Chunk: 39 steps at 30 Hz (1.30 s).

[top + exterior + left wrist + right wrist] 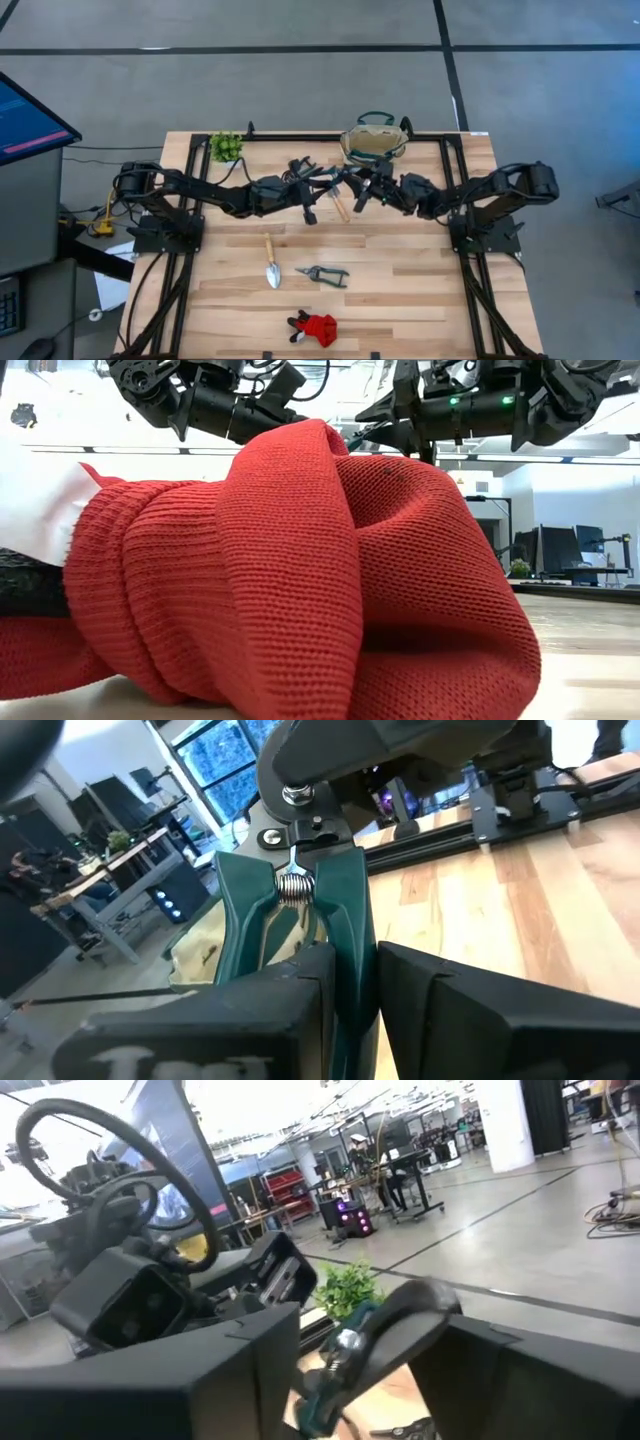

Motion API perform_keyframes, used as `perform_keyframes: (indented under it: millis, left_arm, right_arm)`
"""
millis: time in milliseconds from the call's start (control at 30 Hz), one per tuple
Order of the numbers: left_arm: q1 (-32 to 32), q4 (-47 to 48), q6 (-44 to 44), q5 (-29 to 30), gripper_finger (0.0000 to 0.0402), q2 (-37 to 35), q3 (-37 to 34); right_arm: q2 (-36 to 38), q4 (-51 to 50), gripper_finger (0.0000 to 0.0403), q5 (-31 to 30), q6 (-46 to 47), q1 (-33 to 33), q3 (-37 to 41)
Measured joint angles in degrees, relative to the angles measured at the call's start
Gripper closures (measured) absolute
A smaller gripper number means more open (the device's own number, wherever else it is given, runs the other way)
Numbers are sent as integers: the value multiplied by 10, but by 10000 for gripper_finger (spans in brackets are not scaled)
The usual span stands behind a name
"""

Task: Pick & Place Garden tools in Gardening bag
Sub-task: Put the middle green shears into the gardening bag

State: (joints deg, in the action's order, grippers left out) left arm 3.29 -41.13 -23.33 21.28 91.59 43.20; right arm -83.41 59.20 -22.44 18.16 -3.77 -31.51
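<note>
Asker: Bag first. Where does it sit?

Describer: Seen from above, the gardening bag (pixel 373 141), beige with dark green trim, stands at the back edge of the wooden table (pixel 420 290), a little right of the middle. Its mouth is open.

Asker: And the arms?

Describer: Both reach inward and meet just in front of the bag. The left gripper (pixel 335 183) is just in front of the bag and slightly to its left. The right gripper (pixel 368 188) is directly in front of the bag, almost touching the left one.

Asker: Is anything held?

Describer: Yes. In the left wrist view the left jaws are clamped on the green-handled pruners (pixel 340 910), with the coil spring showing between the handles. The right wrist view shows the same tool in front of the right gripper, but I cannot tell whether it grips.

Asker: Other tools?

Describer: A wooden-handled tool (pixel 339 206) shows just in front of the bag, under the grippers, probably lying on the table. Farther from the bag, toward the front edge, lie a wooden-handled trowel (pixel 271 262) and black-handled shears (pixel 322 273), near each other. The red-and-black bundle (pixel 318 327) lies farthest from the bag, at the front edge.

Asker: Anything else?

Describer: A small potted plant (pixel 226 147) stands well left of the bag, at the same back edge
</note>
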Motion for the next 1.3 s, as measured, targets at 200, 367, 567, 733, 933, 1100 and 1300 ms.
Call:
perform_keyframes:
  millis: [200, 367, 567, 733, 933, 1100, 1300]
  left_arm:
    - [0, 1, -1, 15, 362, 0, 0]
    - [0, 5, -3, 14, 362, 0, 0]
    - [0, 5, -2, 14, 354, 0, 0]
    - [0, 6, 0, 18, 340, 0, -1]
    - [0, 4, 1, 17, 337, 0, -1]
    - [1, 4, 1, 17, 336, 0, -1]
    - [1, 3, 1, 18, 336, 0, -1]
  right_arm:
    - [3, 1, 325, 0, 0, -1, 0]
    - [3, 0, 358, 3, 2, 0, 0]
    - [3, 0, 362, 3, -4, -1, 0]
    - [3, 2, 394, 6, -34, -1, 0]
    - [3, 3, 398, 5, -61, 0, 0]
    - [3, 3, 398, 5, -76, -2, 0]
    - [3, 2, 398, 4, -82, -6, 0]
